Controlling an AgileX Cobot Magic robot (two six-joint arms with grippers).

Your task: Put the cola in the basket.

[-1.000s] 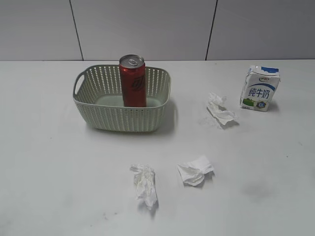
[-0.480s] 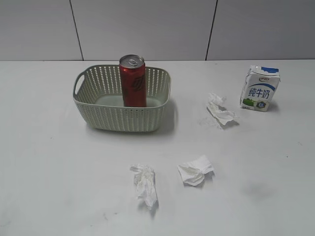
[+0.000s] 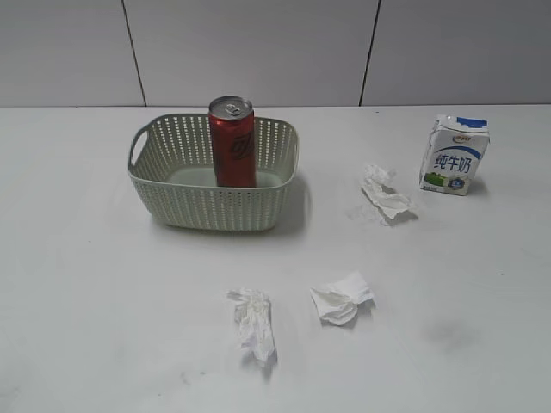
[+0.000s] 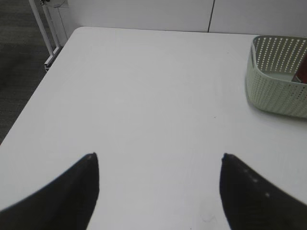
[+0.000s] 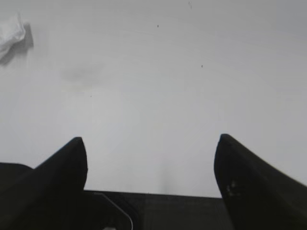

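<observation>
the basket (image 3: pixel 215 185) is a pale green rectangular plastic container with perforated, woven-look walls, rounded corners and a cut-out handle at its left end; it rests on the smooth white table (image 3: pixel 103 327). the cola (image 3: pixel 232 142), a tall slim red metal can with a silver top and pull tab, stands upright inside the basket, its upper part rising above the rim. right of the basket lies a crumpled white tissue (image 3: pixel 384 195), and further right stands a white-and-blue milk carton (image 3: pixel 455 155). two more crumpled tissues (image 3: pixel 255 323) (image 3: pixel 342 299) lie in front of the basket, well apart from it. the left gripper (image 4: pixel 158 158) is spread wide, holding nothing, over bare table left of the basket. the right gripper (image 5: pixel 148 141) is likewise spread wide and empty.
</observation>
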